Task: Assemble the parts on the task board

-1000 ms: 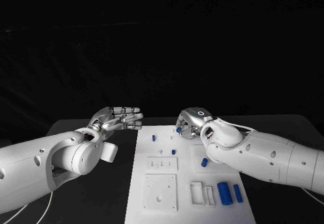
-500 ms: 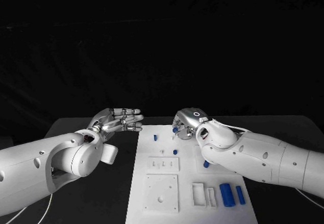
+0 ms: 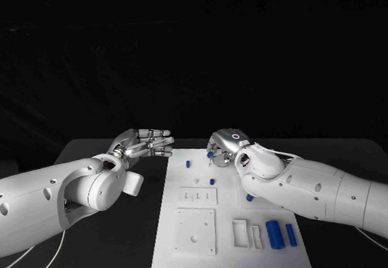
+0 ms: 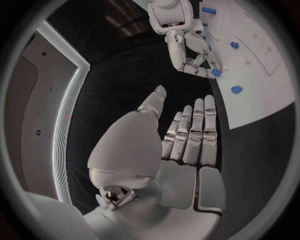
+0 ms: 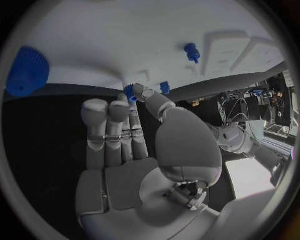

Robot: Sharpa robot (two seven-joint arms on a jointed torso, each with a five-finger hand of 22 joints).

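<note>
The white task board (image 3: 188, 256) lies in the middle of the black table. My right hand (image 3: 223, 144) hovers over the board's far edge and pinches a small blue part (image 3: 212, 154) between thumb and fingertips; the right wrist view shows that part (image 5: 130, 93) at the fingertips of the right hand (image 5: 125, 130). My left hand (image 3: 147, 143) is raised over the table just left of the board, fingers apart, holding nothing. In the left wrist view the left hand (image 4: 187, 140) faces the right hand (image 4: 190, 50). Small blue pegs (image 3: 189, 163) (image 3: 212, 182) stand on the board.
Two larger blue cylinders (image 3: 274, 232) lie at the board's near right, beside two white blocks (image 3: 238, 234). A square white plate (image 3: 194, 232) and a smaller one (image 3: 198, 197) sit on the board's left half. Another blue piece (image 3: 249, 197) lies by my right forearm.
My right hand has edged slightly left along the board's far edge with the blue part still pinched. The left hand stays where it was.
</note>
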